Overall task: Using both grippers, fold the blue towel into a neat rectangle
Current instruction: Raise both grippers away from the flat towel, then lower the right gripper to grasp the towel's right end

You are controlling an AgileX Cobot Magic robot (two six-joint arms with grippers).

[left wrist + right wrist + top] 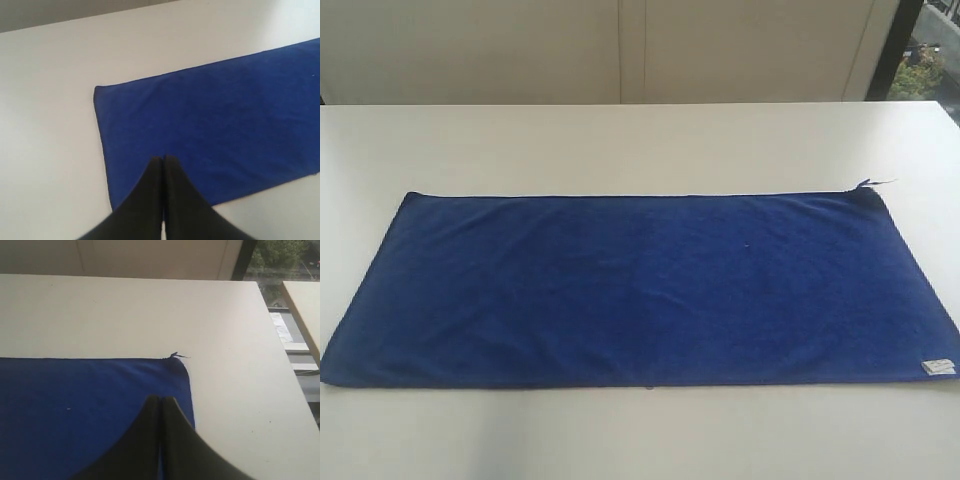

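Observation:
The blue towel (640, 290) lies flat and spread out lengthwise across the white table (620, 140), with a small white tag (938, 367) at its near right corner and a loose thread (868, 184) at its far right corner. Neither arm shows in the exterior view. In the left wrist view my left gripper (163, 159) hangs above the towel (215, 120) near its left end, fingers pressed together and empty. In the right wrist view my right gripper (160, 399) is shut and empty above the towel (85, 400), close to the corner with the thread (176, 356).
The table's right edge (280, 355) runs beside a window and a second tabletop (305, 305). A pale wall (620, 50) stands behind the table. Bare tabletop surrounds the towel on all sides.

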